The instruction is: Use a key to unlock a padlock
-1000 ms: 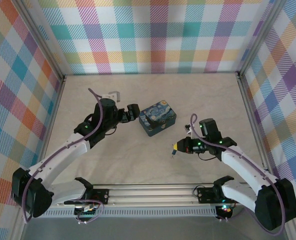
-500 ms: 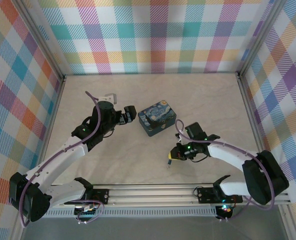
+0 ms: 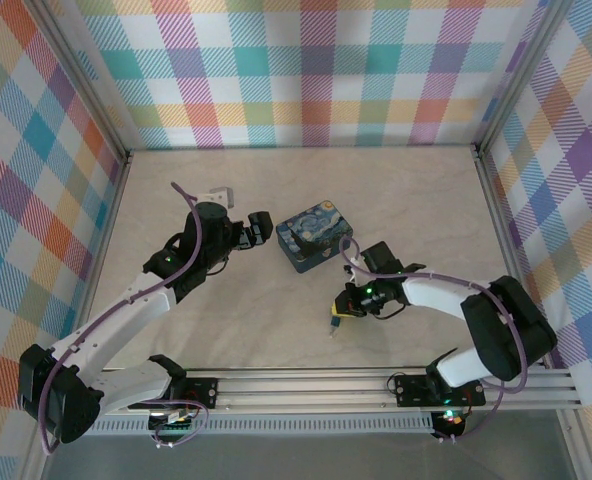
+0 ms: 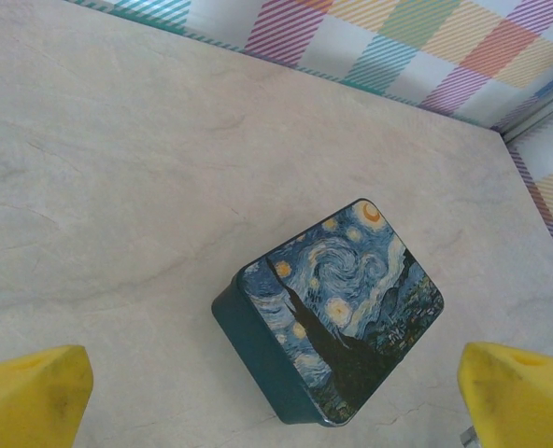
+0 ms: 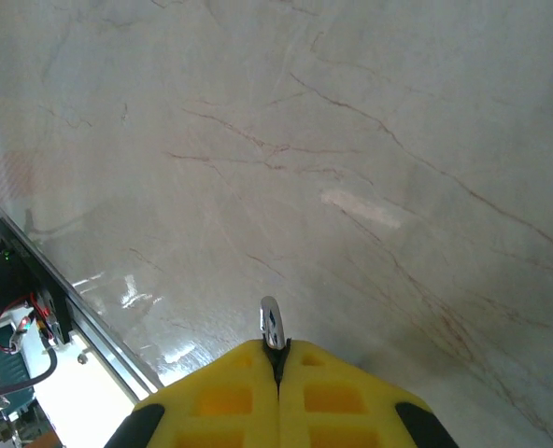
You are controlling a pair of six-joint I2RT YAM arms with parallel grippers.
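Note:
My right gripper (image 3: 339, 313) is shut on the key (image 5: 272, 323), whose slim shiny metal tip sticks out past the yellow fingertips. From above, the key (image 3: 332, 326) shows as a small dark sliver pointing down at the table, near the front middle. In the right wrist view my right gripper (image 5: 277, 353) hangs over bare marbled tabletop. My left gripper (image 3: 261, 226) is open, just left of the starry-night tin (image 3: 315, 238). Its yellow fingertips (image 4: 32, 397) stand far apart with nothing between them, the tin (image 4: 337, 313) lying ahead. The padlock is out of view.
Checked walls with metal posts (image 3: 494, 190) close the table on three sides. A metal rail (image 3: 306, 385) with the arm bases runs along the near edge. The tin is the one obstacle, at mid-table between the two arms.
My right gripper has carried the key leftward and a little toward the near edge. The left arm shifted slightly away from the tin early on, then stayed still.

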